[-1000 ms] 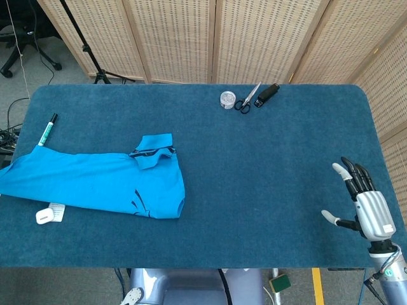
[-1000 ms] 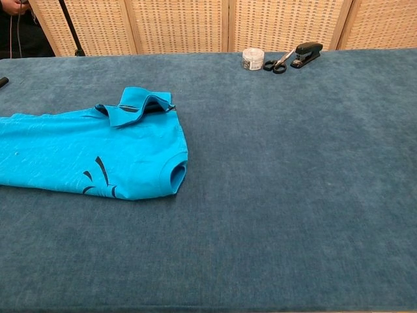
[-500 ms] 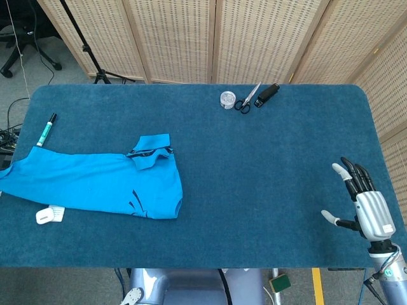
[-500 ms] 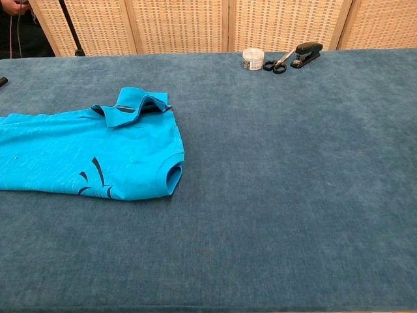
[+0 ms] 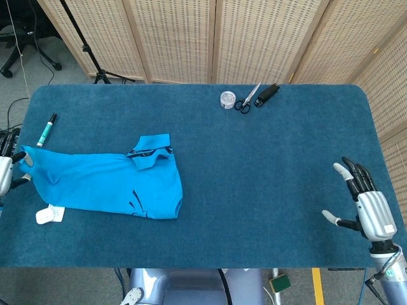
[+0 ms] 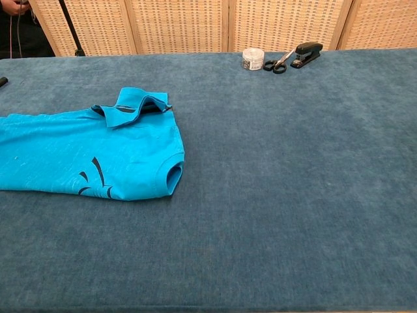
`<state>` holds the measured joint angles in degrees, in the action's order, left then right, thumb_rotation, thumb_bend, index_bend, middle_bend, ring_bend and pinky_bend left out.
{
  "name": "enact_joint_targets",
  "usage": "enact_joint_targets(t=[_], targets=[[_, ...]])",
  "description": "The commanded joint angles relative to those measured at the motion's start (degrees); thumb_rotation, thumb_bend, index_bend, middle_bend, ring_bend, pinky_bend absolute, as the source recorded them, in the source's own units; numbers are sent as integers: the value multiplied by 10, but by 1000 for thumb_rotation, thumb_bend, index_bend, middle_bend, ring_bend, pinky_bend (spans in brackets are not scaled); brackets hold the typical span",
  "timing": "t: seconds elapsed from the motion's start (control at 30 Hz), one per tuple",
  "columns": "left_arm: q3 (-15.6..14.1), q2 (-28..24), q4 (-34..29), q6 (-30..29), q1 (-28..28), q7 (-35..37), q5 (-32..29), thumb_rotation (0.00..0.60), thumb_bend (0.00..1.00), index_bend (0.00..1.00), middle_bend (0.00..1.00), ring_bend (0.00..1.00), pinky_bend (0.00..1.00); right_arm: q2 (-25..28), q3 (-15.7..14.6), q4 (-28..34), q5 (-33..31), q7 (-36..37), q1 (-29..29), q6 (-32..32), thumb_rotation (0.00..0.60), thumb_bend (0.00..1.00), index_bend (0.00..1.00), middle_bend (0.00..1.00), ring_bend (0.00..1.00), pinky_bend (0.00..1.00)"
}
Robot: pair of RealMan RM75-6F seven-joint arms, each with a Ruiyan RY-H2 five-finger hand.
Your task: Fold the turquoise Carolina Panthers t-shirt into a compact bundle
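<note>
The turquoise t-shirt [image 5: 105, 184] lies on the left part of the blue table [image 5: 267, 178], already folded lengthwise into a long band, its sleeves [image 5: 151, 152] flipped up at the far edge and the neck opening at the near right corner. The left hand [image 5: 7, 168] sits at the band's far left end, its fingers on or pinching the bunched cloth there; whether it truly holds the fabric I cannot tell. The right hand [image 5: 362, 200] hovers by the table's right edge, fingers spread wide, holding nothing.

The step in hand looks like taking that left end to fold it over toward the collar. To do it well, the grip should catch all layers at the hem, lift just clear of the table, and carry straight along the band so the edges stay lined up; the right hand could pin the collar end against sliding.

Only the head view shows either hand, plus a green marker [image 5: 47, 129] beyond the shirt and a small white object [image 5: 49, 215] just beside its near edge. The chest view shows the neck opening [image 6: 174, 177] and dark print more plainly. Both show the scissors [image 5: 247, 100], stapler [image 5: 268, 93] and a small round container [image 5: 227, 99] at the far edge.
</note>
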<state>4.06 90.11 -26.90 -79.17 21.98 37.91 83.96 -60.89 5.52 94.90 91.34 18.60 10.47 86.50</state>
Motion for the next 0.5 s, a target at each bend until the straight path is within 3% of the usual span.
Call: enact_joint_targets(t=[0.03, 0.27, 0.5], targets=[[6, -22, -113, -53, 25, -44, 31, 600, 567, 761, 0, 0, 0, 1, 1, 0, 0, 3, -1, 2, 600, 0, 0, 0, 0, 0], [17, -32, -286, -79, 55, -162, 61, 600, 565, 762, 0, 0, 0, 6, 1, 0, -1, 12, -3, 4, 600, 0, 0, 0, 0, 0], [28, 11, -361, -61, 96, -257, 84, 600, 564, 761, 0, 0, 0, 8, 2, 1, 0, 17, -4, 7, 600, 0, 0, 0, 0, 0]])
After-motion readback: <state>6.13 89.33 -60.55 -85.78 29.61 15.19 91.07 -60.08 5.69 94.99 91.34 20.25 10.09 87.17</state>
